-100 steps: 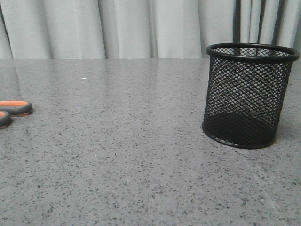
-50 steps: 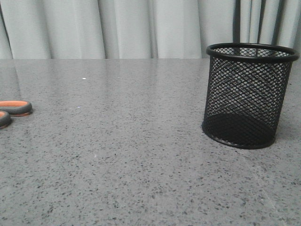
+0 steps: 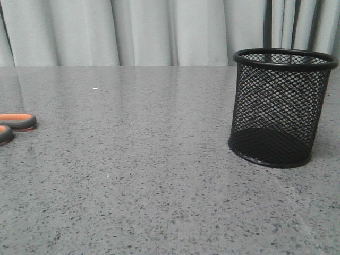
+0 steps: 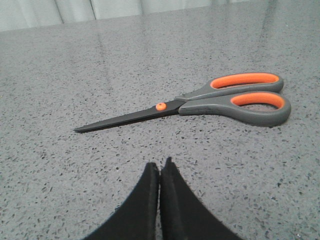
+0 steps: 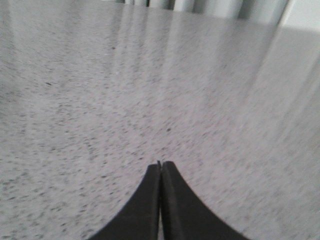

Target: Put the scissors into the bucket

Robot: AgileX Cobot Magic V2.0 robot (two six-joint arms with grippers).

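The scissors (image 4: 200, 102) lie flat and closed on the grey speckled table, dark blades towards one side, grey and orange loop handles towards the other. Only their handles (image 3: 13, 125) show in the front view, at the far left edge. My left gripper (image 4: 159, 165) is shut and empty, a short way in front of the scissors, not touching them. The bucket (image 3: 279, 106), a black wire-mesh cup, stands upright at the right of the table. My right gripper (image 5: 160, 164) is shut and empty over bare table. Neither arm shows in the front view.
The grey speckled table (image 3: 149, 175) stretches between the scissors and the bucket. Pale curtains (image 3: 133, 32) hang behind the table's far edge.
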